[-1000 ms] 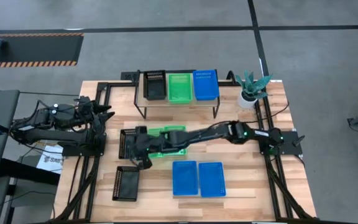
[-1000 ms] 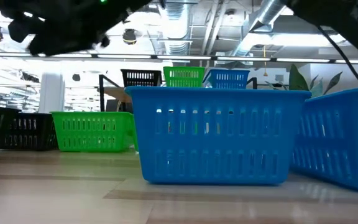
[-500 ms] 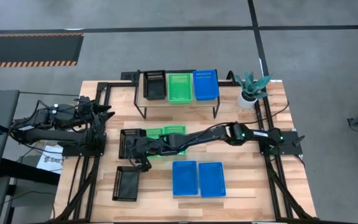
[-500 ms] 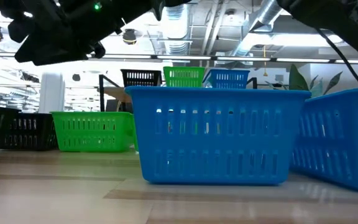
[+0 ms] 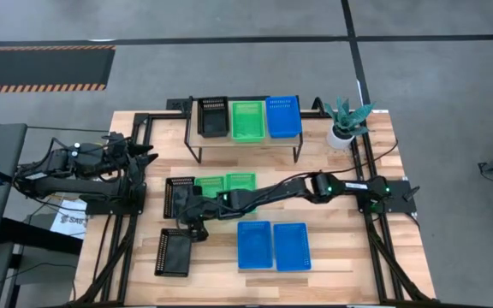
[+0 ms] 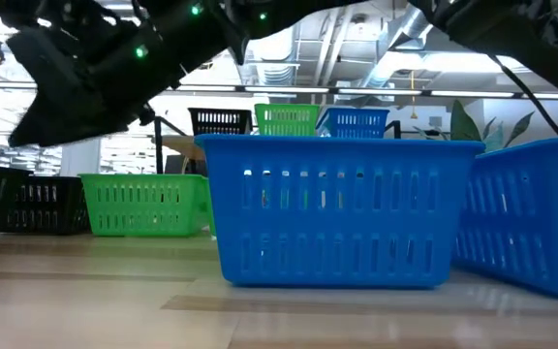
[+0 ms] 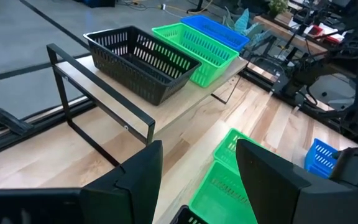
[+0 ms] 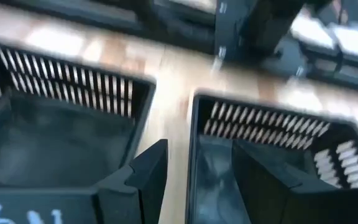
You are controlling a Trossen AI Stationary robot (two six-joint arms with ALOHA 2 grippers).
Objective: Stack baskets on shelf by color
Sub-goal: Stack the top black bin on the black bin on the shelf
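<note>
Nine baskets present, all alike: shallow rectangular plastic trays with slotted sides.

On the shelf (image 5: 248,142), a light wood top on thin black legs near the table's far edge, three stand side by side, touching: a black basket (image 5: 213,116), a green basket (image 5: 248,120) and a blue basket (image 5: 283,116), each single, none stacked.

On the table (image 5: 375,257), in front of the shelf, two green baskets (image 5: 227,183) lie side by side, partly covered by the right arm. A black basket lies at their left under the arm (image 5: 173,195), and a further black basket (image 5: 173,251) lies nearer the front left corner. Two blue baskets (image 5: 272,245) sit side by side near the front edge, at mid-width.

The right gripper (image 5: 193,218) reaches across to the left side of the table and hangs over the two black baskets there. Its wrist view shows the fingers (image 8: 148,171) apart, straddling the wall of one black basket, with nothing clamped between them.

The left gripper (image 5: 144,156) waits at the table's left edge, fingers (image 7: 138,177) half open and empty.
</note>
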